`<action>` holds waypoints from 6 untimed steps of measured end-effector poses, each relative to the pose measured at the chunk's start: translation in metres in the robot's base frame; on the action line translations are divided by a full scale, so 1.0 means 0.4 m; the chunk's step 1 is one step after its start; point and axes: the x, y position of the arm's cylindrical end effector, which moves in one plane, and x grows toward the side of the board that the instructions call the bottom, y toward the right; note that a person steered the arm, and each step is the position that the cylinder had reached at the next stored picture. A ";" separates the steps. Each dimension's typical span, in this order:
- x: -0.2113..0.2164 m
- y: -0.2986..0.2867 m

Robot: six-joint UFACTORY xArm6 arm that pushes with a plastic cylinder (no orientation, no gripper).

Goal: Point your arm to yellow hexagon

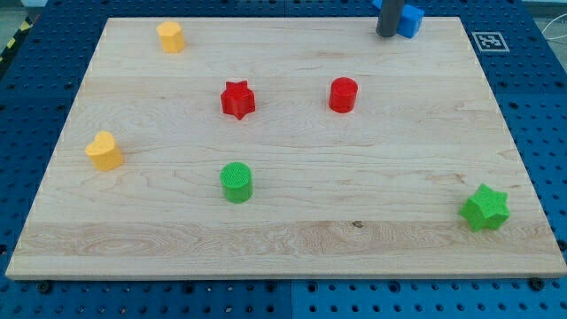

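The yellow hexagon (171, 37) sits near the board's top left. My tip (386, 35) is at the top right, far to the hexagon's right, touching or just beside a blue block (409, 19) that the rod partly hides. A second yellow block, heart-shaped (104, 151), lies at the left edge.
A red star (237, 99) and a red cylinder (344, 95) stand mid-board. A green cylinder (236, 182) is below the star. A green star (485, 208) is at the bottom right. The wooden board (292, 239) lies on a blue perforated table.
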 end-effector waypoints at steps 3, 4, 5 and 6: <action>-0.020 0.059; 0.024 0.033; 0.035 -0.008; 0.024 -0.064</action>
